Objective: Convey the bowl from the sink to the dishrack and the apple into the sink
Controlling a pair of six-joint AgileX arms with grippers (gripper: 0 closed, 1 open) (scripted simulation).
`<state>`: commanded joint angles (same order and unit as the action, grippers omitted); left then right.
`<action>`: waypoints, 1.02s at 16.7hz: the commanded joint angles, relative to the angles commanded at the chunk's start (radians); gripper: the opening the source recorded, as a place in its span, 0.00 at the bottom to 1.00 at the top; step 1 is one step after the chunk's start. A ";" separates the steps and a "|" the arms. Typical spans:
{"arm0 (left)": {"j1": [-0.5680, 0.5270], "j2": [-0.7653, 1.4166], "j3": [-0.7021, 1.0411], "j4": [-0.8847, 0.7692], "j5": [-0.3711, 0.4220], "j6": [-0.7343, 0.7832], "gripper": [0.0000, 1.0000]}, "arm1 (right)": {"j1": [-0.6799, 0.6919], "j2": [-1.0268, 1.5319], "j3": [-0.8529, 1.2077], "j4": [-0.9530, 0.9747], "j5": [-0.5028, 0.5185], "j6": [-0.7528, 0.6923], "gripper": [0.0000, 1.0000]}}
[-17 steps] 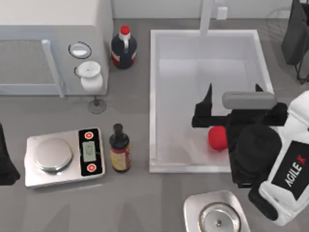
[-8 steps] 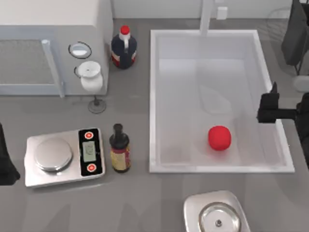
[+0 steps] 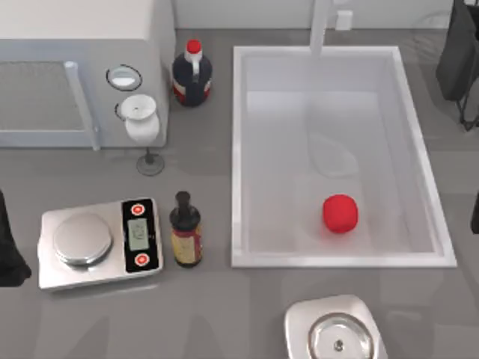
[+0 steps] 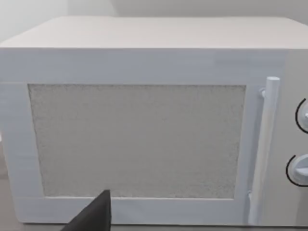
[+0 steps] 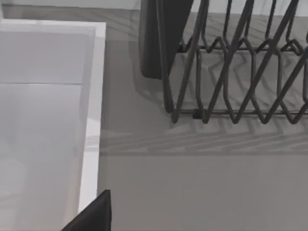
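Note:
The apple [image 3: 340, 213] is a small bright red fruit lying on the floor of the white sink [image 3: 423, 161], near the middle of its front side, with nothing touching it. The bowl is out of view. The dishrack [image 3: 470, 112] is a dark wire frame at the table's far right; in the right wrist view its wires [image 5: 231, 72] stand just beyond the sink's rim [image 5: 91, 144]. A dark upright shape [image 5: 159, 38] stands in the rack, and I cannot tell what it is. My right arm [image 3: 475, 213] is a sliver at the right edge. My left arm [image 3: 7, 250] is parked at the left edge.
A white microwave [image 3: 75, 67] fills the back left, facing the left wrist camera [image 4: 144, 139]. Near it stand a dark jug [image 3: 192, 75], a white cup [image 3: 141, 118], a kitchen scale [image 3: 97, 243] and a brown bottle [image 3: 185, 230]. A steel pan [image 3: 337, 336] sits at the front.
My right arm has pulled back from over the apple, moving right off the sink to the right edge. The apple stays where it lay.

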<state>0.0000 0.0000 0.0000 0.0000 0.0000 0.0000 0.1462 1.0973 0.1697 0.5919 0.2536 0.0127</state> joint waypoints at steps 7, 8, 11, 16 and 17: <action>0.000 0.000 0.000 0.000 0.000 0.000 1.00 | -0.107 -0.411 -0.108 -0.280 -0.112 -0.021 1.00; 0.000 0.000 0.000 0.000 0.000 0.000 1.00 | -0.118 -0.485 -0.120 -0.313 -0.124 -0.020 1.00; 0.000 0.000 0.000 0.000 0.000 0.000 1.00 | -0.146 -0.727 -0.148 -0.412 -0.162 -0.021 1.00; 0.000 0.000 0.000 0.000 0.000 0.000 1.00 | -0.152 -1.021 -0.171 -0.553 -0.233 -0.020 1.00; 0.000 0.000 0.000 0.000 0.000 0.000 1.00 | -0.150 -1.055 -0.172 -0.570 -0.243 -0.018 1.00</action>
<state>0.0000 0.0000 0.0000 0.0000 0.0000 0.0000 -0.0037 0.0421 -0.0025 0.0215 0.0107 -0.0051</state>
